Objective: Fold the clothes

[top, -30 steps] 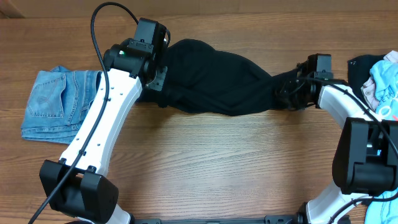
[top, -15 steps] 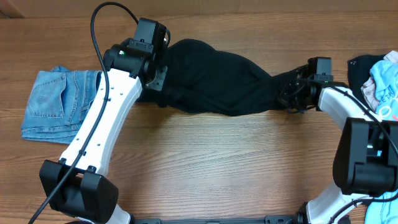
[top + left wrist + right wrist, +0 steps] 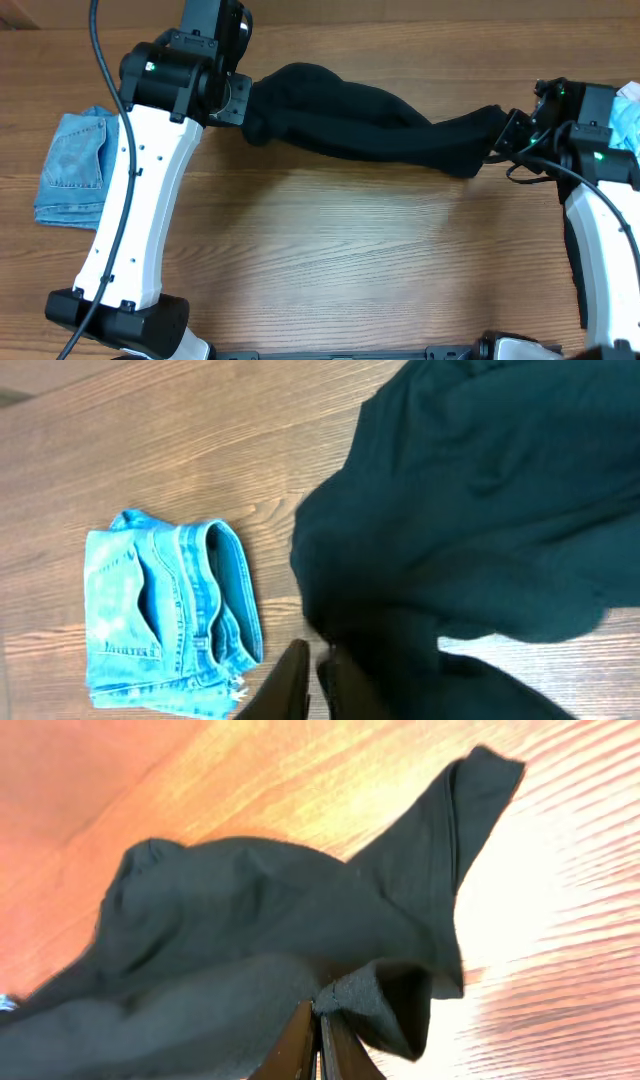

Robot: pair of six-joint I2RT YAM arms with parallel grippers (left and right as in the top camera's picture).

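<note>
**Black garment slung between two arms, hanging in loose folds**

The black garment (image 3: 360, 125) hangs over the far half of the worktop (image 3: 360, 260), pulled out left to right in a loose, broad band of folds, not spread flat. The left tool (image 3: 315, 665) is starting to open at its left end. The right tool (image 3: 318, 1020) is pinched tight on a small fold of the right end, with a loose flap beside it.

To my eye, that right-hand pinch is the weak spot. It has so little cloth that more pull could slip it free and drop that end. Lowered as it is, the band would likely land creased.

Folded jeans (image 3: 70, 165) lie at the far left, well apart from the garment. A pale bit of cloth (image 3: 630, 112) peeks out at the right edge. The worktop is brown wood grain, and nothing of the room shows beyond it.
</note>
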